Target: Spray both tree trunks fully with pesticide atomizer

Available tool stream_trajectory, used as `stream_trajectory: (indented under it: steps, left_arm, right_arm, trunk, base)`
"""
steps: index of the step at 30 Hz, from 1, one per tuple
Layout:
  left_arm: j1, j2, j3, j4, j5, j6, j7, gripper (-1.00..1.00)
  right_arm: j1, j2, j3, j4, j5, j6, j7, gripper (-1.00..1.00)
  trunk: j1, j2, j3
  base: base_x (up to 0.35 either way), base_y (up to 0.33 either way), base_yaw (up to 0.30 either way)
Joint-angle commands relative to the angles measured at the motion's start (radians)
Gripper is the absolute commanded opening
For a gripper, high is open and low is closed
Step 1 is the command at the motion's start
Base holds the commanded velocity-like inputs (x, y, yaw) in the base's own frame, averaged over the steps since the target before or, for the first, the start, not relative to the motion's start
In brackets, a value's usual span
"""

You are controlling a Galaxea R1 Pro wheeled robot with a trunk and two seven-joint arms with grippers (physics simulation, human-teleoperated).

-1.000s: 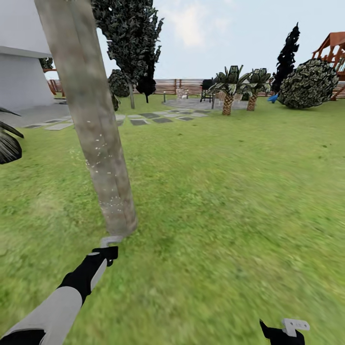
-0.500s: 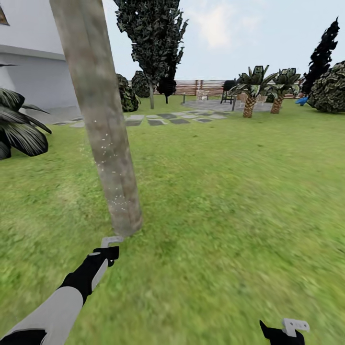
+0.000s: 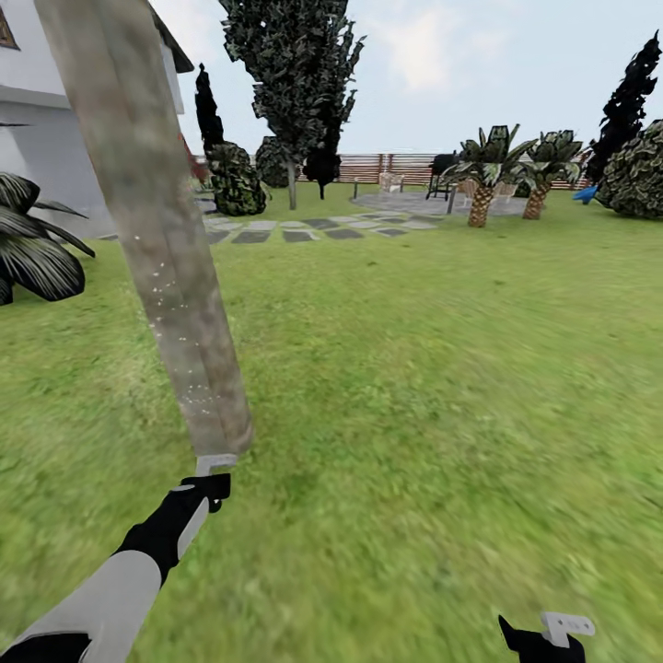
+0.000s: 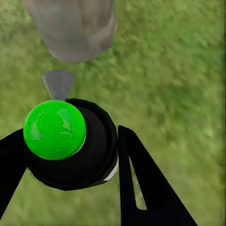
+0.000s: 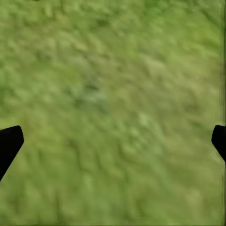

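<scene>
A thick, leaning, grey-beige tree trunk (image 3: 157,239) dotted with white specks rises from the grass just ahead of my left gripper (image 3: 210,485). That gripper is shut on the pesticide atomizer (image 4: 70,150), whose dark round body carries a bright green cap. Its grey nozzle (image 3: 215,462) points at the trunk's base (image 4: 73,26), almost touching it. My right gripper (image 3: 545,635) hangs low at the right over bare grass, its fingertips (image 5: 9,141) spread wide apart with nothing between them. A second tall tree with dark ragged foliage (image 3: 290,74) stands far back.
Grey stone slabs (image 3: 304,228) cross the lawn toward a round patio with two short palms (image 3: 479,184). A white house wall (image 3: 37,138) and a spiky dark plant (image 3: 32,249) are at the left. The brown slat fence (image 3: 405,168) closes the back. Open grass spreads to the right.
The view has swung and shifted, so the near trunk now sits further left in the picture. Both arms keep the same pose; the left gripper still holds the atomizer at the trunk's base.
</scene>
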Motion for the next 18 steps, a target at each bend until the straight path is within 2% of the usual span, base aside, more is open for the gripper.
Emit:
stream_trajectory:
  steps: [1, 18]
  left_arm:
    - [0.000, 0.000, 0.000, 0.000, -0.001, 0.000, 0.001, -1.00]
    - [0.000, 0.000, 0.000, 0.000, -0.001, 0.000, 0.002, -1.00]
  right_arm:
    - [0.000, 0.000, 0.000, 0.000, 0.000, 0.000, 0.000, 1.00]
    - [0.000, 0.000, 0.000, 0.000, -0.001, 0.000, 0.000, 1.00]
  trunk:
    - [0.000, 0.000, 0.000]
    - [0.000, 0.000, 0.000]
  base:
    - [0.162, -0.310, 0.188]
    - [0.171, -0.305, 0.272]
